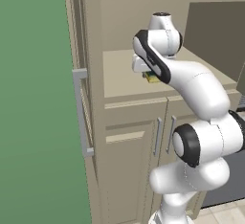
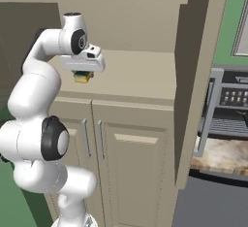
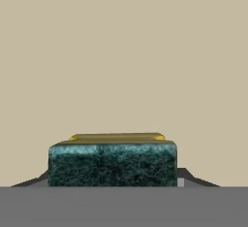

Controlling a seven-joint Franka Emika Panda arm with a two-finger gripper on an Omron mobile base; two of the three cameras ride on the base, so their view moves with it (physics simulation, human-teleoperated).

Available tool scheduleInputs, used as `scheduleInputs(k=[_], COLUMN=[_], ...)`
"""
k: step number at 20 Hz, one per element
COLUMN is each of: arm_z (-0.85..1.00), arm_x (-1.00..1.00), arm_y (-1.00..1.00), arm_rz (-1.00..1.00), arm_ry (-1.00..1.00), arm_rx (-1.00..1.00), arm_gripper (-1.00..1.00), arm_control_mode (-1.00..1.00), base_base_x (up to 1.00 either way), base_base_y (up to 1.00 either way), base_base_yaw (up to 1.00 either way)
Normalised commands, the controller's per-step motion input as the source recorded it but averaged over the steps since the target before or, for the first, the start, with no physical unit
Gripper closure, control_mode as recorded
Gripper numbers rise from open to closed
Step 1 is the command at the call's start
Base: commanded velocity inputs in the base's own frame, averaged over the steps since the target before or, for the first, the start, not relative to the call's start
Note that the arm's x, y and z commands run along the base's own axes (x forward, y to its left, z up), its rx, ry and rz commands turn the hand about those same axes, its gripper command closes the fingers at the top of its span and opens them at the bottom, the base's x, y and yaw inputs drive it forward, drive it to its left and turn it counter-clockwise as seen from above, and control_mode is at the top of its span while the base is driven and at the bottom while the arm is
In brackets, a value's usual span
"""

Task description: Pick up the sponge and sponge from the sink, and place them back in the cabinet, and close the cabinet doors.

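Your two-finger gripper (image 2: 83,75) is pinching the small green-over-yellow sponge (image 3: 112,163) just above the beige cabinet shelf (image 2: 135,78). It looks light and squashy: hold mid-block, gently.

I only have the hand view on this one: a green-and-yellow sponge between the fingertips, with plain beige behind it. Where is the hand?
Observer: The two-finger gripper, shut on the small green-topped yellow sponge, is over the beige inner shelf of the tall wooden cabinet, toward the shelf's left front.
Operator: Is the sponge resting on the shelf?
Observer: It is very low over the shelf, but I cannot tell whether they touch.
Operator: Are the doors closed?
Observer: No. The tall beige raised-panel right door stands swung open, and so does the left door, with its long silver bar handle.
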Motion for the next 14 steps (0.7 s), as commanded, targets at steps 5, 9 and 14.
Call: scheduleInputs(k=[5, 9, 14], arm_z=[-0.12, -0.14, -0.06], arm_x=[0.11, 0.20, 0.23], arm_y=[0.00, 0.07, 0.00], arm_rz=[0.00, 0.00, 0.00], arm_ry=[0.00, 0.00, 0.00], arm_rx=[0.00, 0.00, 0.00], arm_gripper=[1.00, 1.00, 1.00], arm_control_mode=[-1.00, -1.00, -1.00], base_base_x=[0.00, 0.00, 0.00], base_base_y=[0.00, 0.00, 0.00], base_base_yaw=[0.00, 0.00, 0.00])
